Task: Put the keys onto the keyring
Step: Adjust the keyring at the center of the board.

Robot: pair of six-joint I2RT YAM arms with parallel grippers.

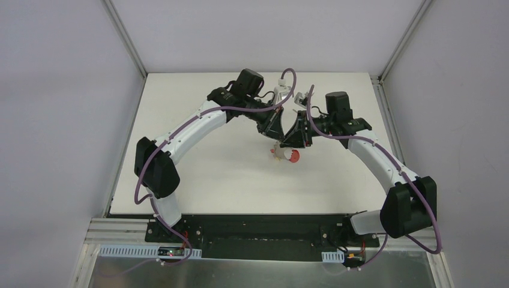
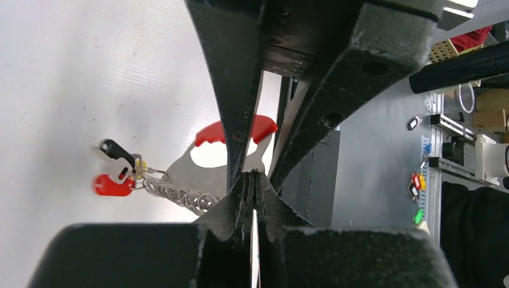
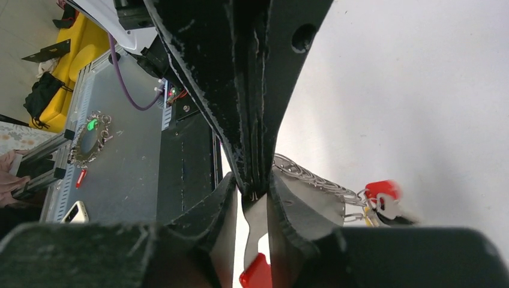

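The white table (image 1: pixel 210 174) stands between plain grey walls (image 1: pixel 60 120). At the middle of the top view, the left gripper (image 2: pixel 255 177) pinches the keyring and the right gripper (image 3: pixel 255 189) is closing on it (image 2: pixel 186 171). It is half red and half grey. The keys (image 2: pixel 114 177), with red and black tags, sit at the end of its clips.

keyring (image 2: pixel 187 171): in your left wrist view, fingers hide its middle; only a red arc at 12 o'clock and a grey piece at 9 o'clock of the pinch show.
keyring edge: in your right wrist view, the red half runs off the frame at 6 o'clock.
keys (image 3: pixel 384 192): smeared in your right wrist view; you cannot count them.
top view: keys too small to tell apart.
left gripper (image 2: pixel 255 179): base a blurred block, cut off at 6 o'clock.
right gripper (image 3: pixel 255 191): base blurred, cut off at 6 o'clock.
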